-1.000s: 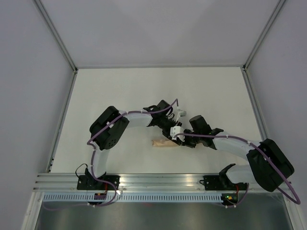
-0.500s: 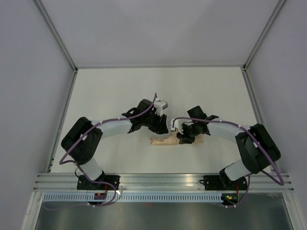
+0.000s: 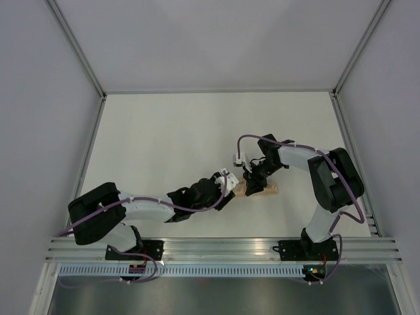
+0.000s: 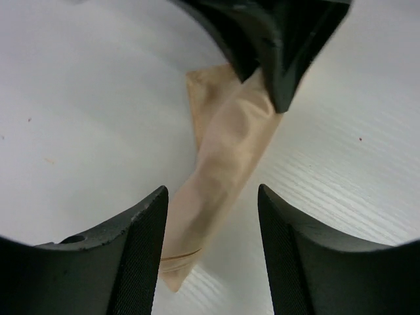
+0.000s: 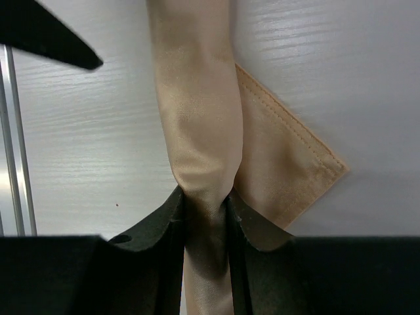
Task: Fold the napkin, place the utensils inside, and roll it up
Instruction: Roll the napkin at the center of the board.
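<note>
R gripper (image 5: 205, 205) pinches the rolled napkin (image 5: 197, 111); a stitched corner flap sticks out beside it. L gripper (image 4: 213, 197) spread, fingers (image 4: 141, 230) either side of roll's other end, not touching. Roll lies on white table (image 4: 79, 98), centre-right.

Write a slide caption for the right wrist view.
Rolled peach napkin pinched by the right gripper, one hemmed corner splayed on the white table.
</note>
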Controlling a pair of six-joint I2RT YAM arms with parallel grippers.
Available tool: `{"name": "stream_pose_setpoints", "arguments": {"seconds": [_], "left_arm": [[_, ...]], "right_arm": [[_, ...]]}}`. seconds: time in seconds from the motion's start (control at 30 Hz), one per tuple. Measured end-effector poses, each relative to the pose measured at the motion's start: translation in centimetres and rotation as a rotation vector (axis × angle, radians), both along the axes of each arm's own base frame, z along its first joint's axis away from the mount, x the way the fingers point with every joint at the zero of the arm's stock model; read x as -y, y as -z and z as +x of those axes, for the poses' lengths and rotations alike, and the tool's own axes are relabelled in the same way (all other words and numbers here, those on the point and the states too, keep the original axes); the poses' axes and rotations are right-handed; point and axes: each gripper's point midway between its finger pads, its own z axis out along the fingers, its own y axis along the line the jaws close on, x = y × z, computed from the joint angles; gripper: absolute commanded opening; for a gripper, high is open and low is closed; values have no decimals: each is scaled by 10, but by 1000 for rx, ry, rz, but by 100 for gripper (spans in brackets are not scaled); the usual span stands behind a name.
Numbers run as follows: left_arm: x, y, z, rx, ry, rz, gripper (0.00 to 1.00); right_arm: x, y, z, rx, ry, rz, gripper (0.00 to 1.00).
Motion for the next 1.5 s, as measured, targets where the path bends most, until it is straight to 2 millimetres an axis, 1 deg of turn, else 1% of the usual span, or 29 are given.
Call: {"name": "stream_pose_setpoints", "arguments": {"seconds": [0.1,0.27,0.43,0.53,0.6,0.7,0.73,0.77,0.8,0.83,0.9,0.93,0.97,1.03,1.07,1.13,1.17,1.27,1.37,1.5], "left_arm": [[20,8,-17,104,96,97,64],[43,23,-27,241,192,230,68],[58,39,-22,368,240,350,68],[66,37,-14,425,237,370,67],[68,37,-11,448,236,377,65],[70,39,-12,458,249,384,58],[70,40,-13,459,254,386,51],[72,42,-15,454,266,387,47],[73,44,-16,451,274,389,40],[74,45,-17,447,284,392,27],[75,50,-20,436,311,406,15],[76,51,-21,433,317,411,7],[77,52,-21,428,323,416,2],[79,52,-22,417,336,428,2],[80,52,-22,410,343,430,2],[82,52,-21,388,355,423,2],[83,52,-21,373,362,414,2],[83,52,-21,323,380,381,2],[85,52,-20,275,394,343,2],[86,52,-18,210,406,300,2]], "right_arm": [[0,1,0,-50,4,7,7],[-1,1,-5,-120,1,21,7],[-3,0,-15,-194,0,35,8],[-2,-1,-23,-242,2,36,8],[-2,-1,-25,-265,5,38,7],[-1,-1,-25,-289,10,41,8],[-1,-1,-25,-294,9,40,8],[-1,-1,-25,-300,9,39,8],[-1,-1,-25,-305,8,37,8],[-1,-1,-25,-309,8,36,8],[-1,-1,-25,-320,10,33,11],[0,-1,-24,-326,11,31,12],[0,-1,-24,-331,13,29,16],[2,-1,-24,-336,18,22,25],[3,-1,-24,-339,21,19,35],[5,-2,-24,-344,30,15,45],[6,-2,-25,-349,36,12,53],[6,-8,-29,-356,47,12,62],[9,-11,-30,-331,55,5,67],[15,-12,-19,-238,86,-18,70]]}}
